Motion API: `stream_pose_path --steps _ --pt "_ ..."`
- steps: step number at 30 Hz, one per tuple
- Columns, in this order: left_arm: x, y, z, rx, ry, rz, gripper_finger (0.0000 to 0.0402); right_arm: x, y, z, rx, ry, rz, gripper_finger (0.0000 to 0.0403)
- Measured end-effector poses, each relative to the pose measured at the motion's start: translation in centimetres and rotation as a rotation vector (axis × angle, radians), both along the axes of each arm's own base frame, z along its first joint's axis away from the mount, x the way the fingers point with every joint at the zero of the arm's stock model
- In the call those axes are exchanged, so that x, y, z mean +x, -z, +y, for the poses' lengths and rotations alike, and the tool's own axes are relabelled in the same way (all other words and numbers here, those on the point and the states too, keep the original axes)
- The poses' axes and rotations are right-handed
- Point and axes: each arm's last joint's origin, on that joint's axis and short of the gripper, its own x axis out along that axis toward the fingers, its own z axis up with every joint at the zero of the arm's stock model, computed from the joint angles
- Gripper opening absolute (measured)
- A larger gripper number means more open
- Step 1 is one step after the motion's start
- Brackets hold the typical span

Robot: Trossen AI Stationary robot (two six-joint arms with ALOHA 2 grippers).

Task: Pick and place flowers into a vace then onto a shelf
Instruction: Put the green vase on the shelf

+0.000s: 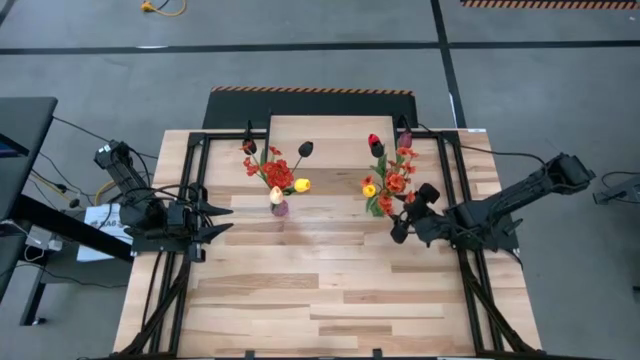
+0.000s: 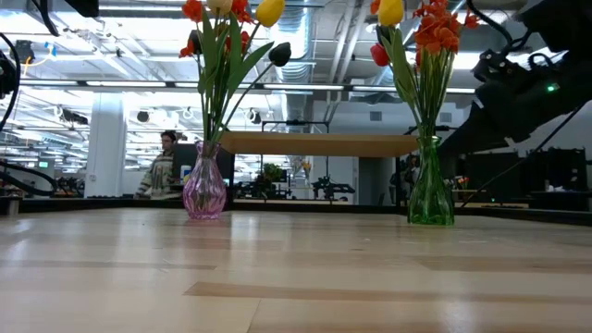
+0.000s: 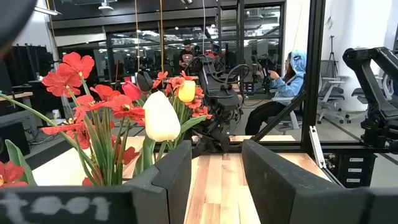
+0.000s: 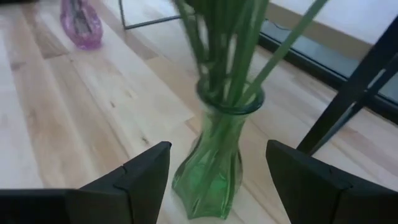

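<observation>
A pink glass vase (image 1: 280,208) (image 2: 204,190) stands left of the table's middle, holding red, yellow and dark flowers (image 1: 278,175). A green glass vase (image 4: 214,171) (image 2: 431,192) stands to its right, upright on its base, with red, yellow and orange flowers (image 1: 385,180). My right gripper (image 1: 410,212) (image 4: 217,149) is open just to the right of the green vase, its fingers still short of the vase at about the height of its neck, without touching it. My left gripper (image 1: 228,219) (image 3: 216,152) hangs open at the table's left side, above the tabletop, pointing at the pink vase's flowers (image 3: 118,112). The shelf (image 1: 335,135) (image 2: 324,143) stands at the far middle.
Black frame rails (image 1: 195,200) (image 1: 455,200) run along both sides of the table. The shelf's thin black legs (image 4: 143,22) stand behind the vases. The wide near half of the tabletop (image 1: 330,300) is bare wood. People sit in the room beyond the table (image 3: 286,74).
</observation>
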Motion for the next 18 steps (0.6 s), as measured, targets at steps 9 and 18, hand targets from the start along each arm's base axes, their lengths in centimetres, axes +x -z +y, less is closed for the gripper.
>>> stream_pose_path --steps 9,18 --pt "0.0 0.0 0.0 0.0 0.0 0.0 0.0134 0.4 0.1 -1.3 0.057 0.032 0.011 0.026" --pt "0.0 0.0 0.0 0.0 0.0 0.0 0.0134 1.1 -0.5 -1.9 0.043 -0.011 -0.021 0.026"
